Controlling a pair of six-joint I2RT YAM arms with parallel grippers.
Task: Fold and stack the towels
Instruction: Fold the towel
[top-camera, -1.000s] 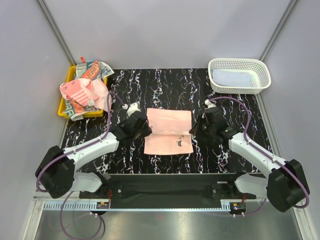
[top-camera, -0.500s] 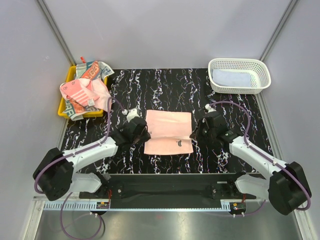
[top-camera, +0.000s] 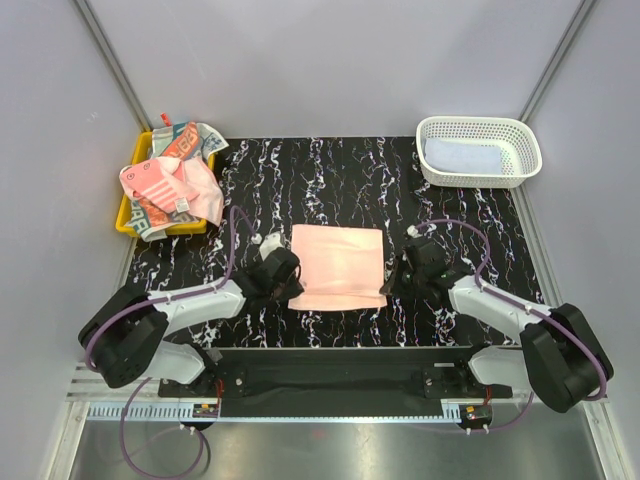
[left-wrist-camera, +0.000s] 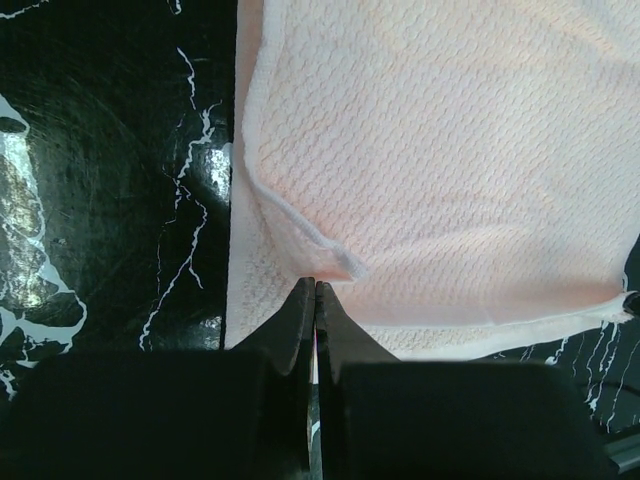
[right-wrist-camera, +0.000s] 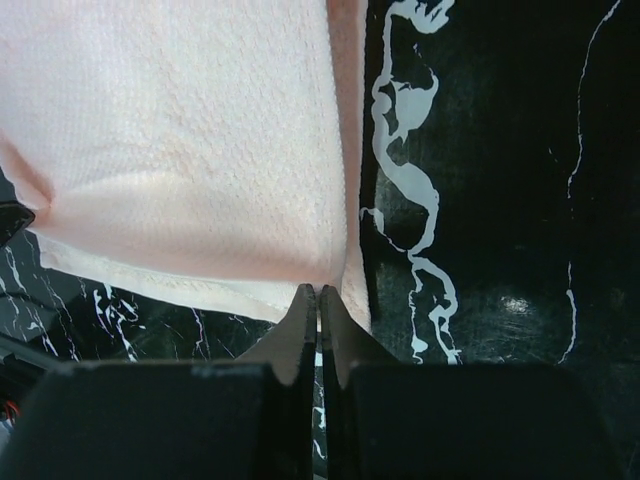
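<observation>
At the far left, a yellow plastic tray sits at the edge of the black tabletop with white marble veining. It holds a loose heap of towels: a pink cloth with white stripes lies on top, and a cream cloth with red and teal letter blocks spills over the tray's far rim. Toward the middle, the left gripper lies low on the table with its jaws pressed together, its tips at the near left corner of a plain pink waffle-textured towel. The wrist view does not show whether any cloth is caught between them. This towel lies flat at the table's centre, doubled over, with the upper layer ending just short of the near edge. The right gripper mirrors the left at the near right corner, jaws likewise pressed together and tips touching the hem. At the far right corner, a white lattice plastic basket holds a folded pale blue towel.
</observation>
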